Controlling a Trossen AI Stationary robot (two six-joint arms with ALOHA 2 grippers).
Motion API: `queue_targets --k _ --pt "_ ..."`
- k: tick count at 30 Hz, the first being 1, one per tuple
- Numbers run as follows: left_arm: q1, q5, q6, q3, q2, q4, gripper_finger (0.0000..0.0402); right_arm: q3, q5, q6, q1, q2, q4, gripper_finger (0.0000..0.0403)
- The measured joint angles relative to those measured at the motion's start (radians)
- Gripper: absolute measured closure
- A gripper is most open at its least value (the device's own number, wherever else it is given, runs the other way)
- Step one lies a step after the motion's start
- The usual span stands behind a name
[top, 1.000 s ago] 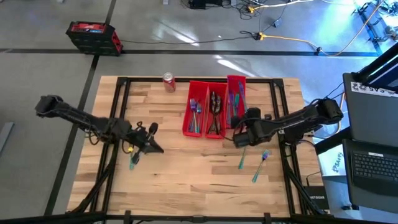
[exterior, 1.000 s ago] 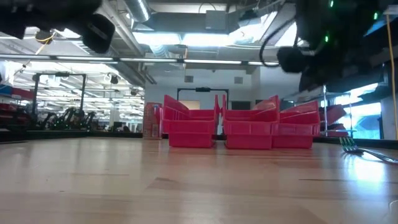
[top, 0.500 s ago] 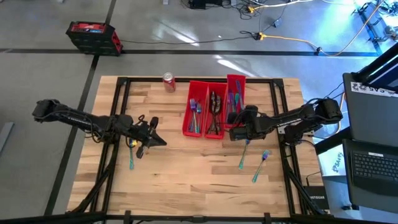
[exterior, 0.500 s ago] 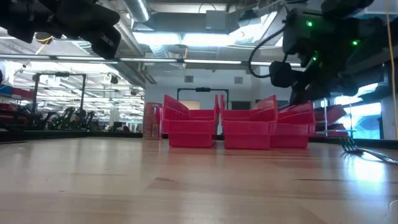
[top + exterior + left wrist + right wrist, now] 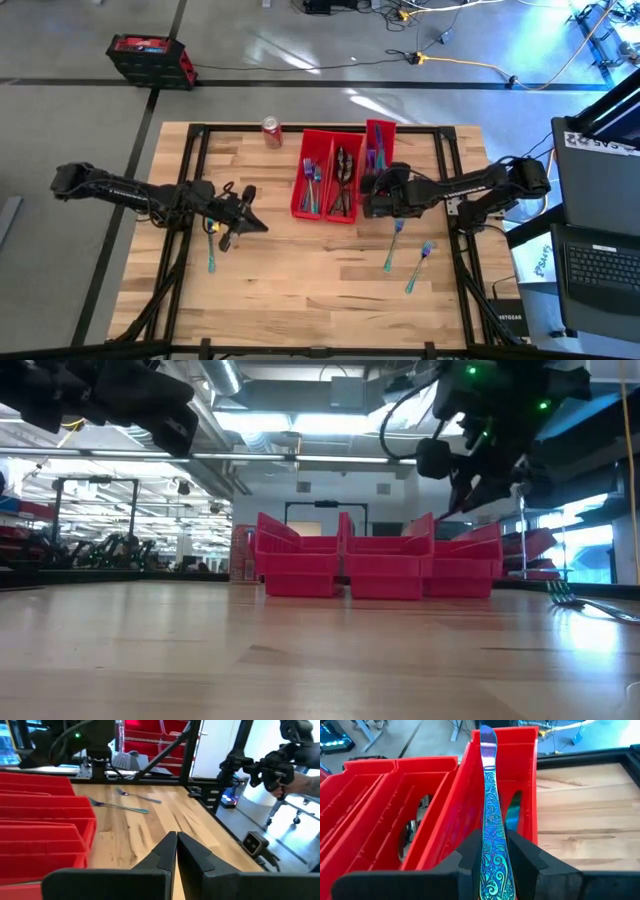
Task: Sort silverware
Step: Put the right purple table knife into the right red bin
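Knife (image 5: 490,810), iridescent, is clamped by its handle in the right gripper (image 5: 492,857) at frame centre, blade over the rightmost red bin (image 5: 527,775). Best lowered level into it before letting go. Left gripper (image 5: 175,852), fingers together and empty, hangs over the counter (image 5: 300,270) at left, near a fork (image 5: 211,262).

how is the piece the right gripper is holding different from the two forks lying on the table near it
The knife has a smooth rounded blade tip; the two forks end in tines. The knife is clamped in the right gripper above the rightmost red bin; the forks lie loose on the bare table, outside any bin. All three share the iridescent blue-teal finish.
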Motion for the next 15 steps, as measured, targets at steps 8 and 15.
queue_targets --k 8,15 --pt "0.081 0.267 -0.062 0.000 0.000 -0.001 0.0402 0.028 -0.153 -0.044 -0.070 0.000 0.000 0.0347" --pt "0.236 0.554 -0.022 0.000 0.000 0.001 0.0402 0.028 -0.236 -0.043 -0.130 0.034 0.061 0.0347"
